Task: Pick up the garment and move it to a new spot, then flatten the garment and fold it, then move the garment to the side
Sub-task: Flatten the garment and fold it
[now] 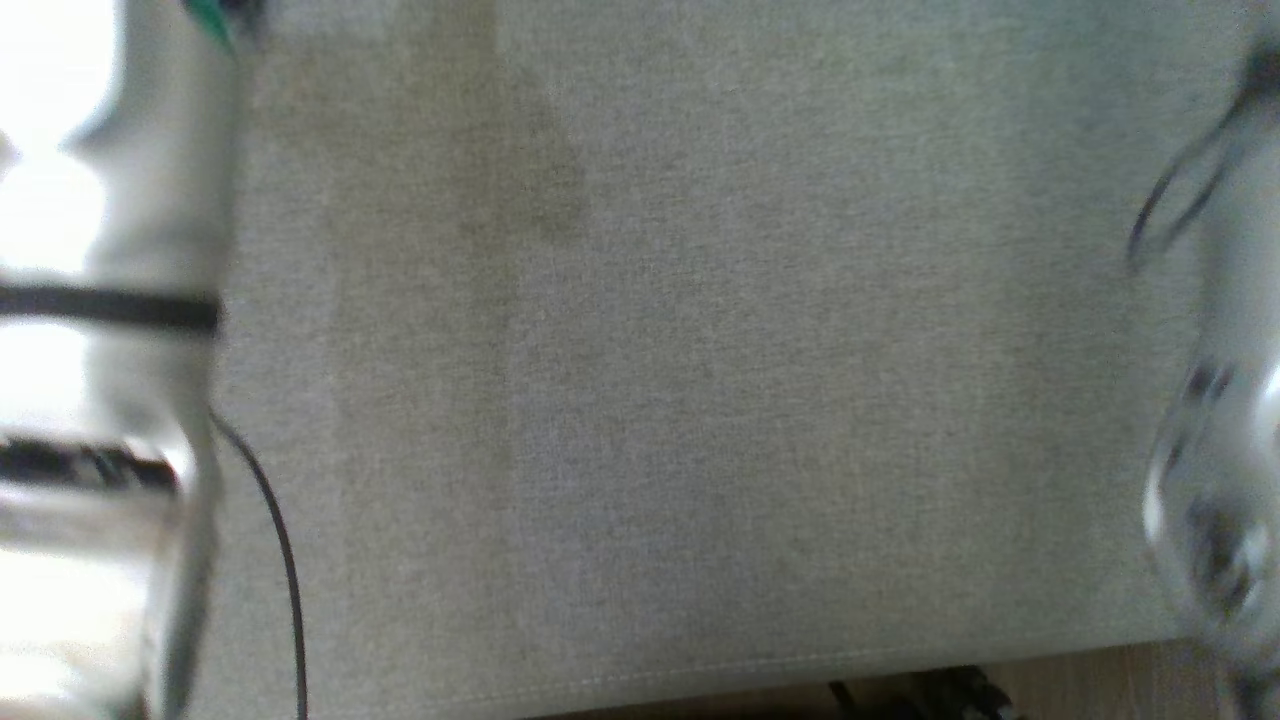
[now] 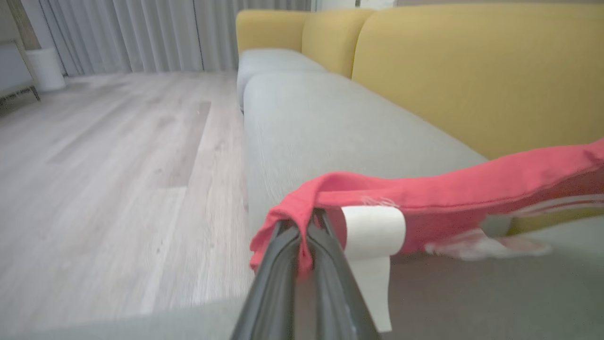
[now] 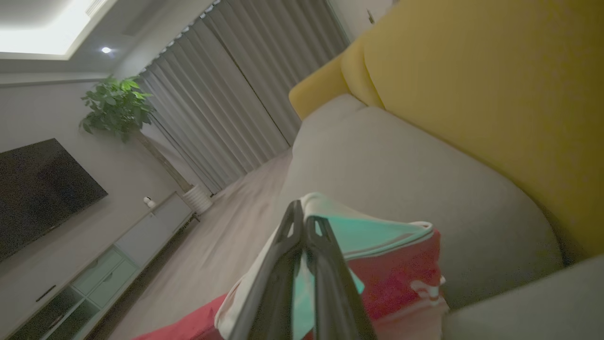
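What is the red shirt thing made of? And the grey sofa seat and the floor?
The red garment: soft cloth, probably knit cotton; it drapes and has a stitched hem. The sofa seat: grey woven fabric, matte, with fine weave showing. The floor: pale wood-look planks, perhaps laminate; grain and seams show.

Motion blur softens the whole head view: the left forearm (image 1: 110, 200) burns out to white glare, the right forearm (image 1: 1225, 470) smears, and the seat cushion (image 1: 700, 350) is flatly lit. The left wrist view is bright with even daylight, the left gripper (image 2: 302, 225) and garment (image 2: 472, 189) edges soft. The right wrist view is dim, a ceiling panel (image 3: 42, 35) glowing at its corner, curtains (image 3: 226, 94) bent by the wide lens.
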`<state>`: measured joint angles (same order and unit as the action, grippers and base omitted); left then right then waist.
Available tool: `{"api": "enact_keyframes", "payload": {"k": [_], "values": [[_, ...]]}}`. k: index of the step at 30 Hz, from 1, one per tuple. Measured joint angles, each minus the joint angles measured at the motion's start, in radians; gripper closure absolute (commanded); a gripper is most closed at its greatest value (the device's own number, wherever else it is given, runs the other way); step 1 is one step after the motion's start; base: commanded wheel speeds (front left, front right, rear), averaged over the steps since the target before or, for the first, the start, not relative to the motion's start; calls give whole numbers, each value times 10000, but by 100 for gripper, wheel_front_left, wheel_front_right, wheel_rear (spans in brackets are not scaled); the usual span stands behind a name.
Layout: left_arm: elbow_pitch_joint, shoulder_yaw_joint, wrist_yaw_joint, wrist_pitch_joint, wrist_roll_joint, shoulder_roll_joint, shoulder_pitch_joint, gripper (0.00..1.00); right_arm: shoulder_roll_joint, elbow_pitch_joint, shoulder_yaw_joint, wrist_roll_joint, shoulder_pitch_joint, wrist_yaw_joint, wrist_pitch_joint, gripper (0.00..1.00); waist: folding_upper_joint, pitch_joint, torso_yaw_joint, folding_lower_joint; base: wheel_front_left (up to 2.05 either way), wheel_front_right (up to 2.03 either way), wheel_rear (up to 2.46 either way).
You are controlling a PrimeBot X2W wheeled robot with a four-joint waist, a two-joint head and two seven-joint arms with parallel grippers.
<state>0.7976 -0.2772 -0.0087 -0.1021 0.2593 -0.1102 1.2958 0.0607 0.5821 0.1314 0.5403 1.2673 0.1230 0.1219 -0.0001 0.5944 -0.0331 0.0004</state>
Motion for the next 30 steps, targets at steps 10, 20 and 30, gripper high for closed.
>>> {"api": "enact_keyframes", "payload": {"k": [10,20,30], "values": [[-918,-148,-303,-769,614,-73,-4694,100,128,-3611,-424,1177,-7450,0,579,100,1,-1676,114,-3,0,0,0],[-4947,-541,468,709,1214,-673,-11089,100,-159,-6516,-178,1432,-13302,0,1866,100,1,-3750,233,-4,0,0,0],[-8521,-802,1992,1659,1728,-500,-15779,100,-236,-7553,92,2130,-17147,0,2215,100,1,-4599,364,-4,0,0,0]]}}
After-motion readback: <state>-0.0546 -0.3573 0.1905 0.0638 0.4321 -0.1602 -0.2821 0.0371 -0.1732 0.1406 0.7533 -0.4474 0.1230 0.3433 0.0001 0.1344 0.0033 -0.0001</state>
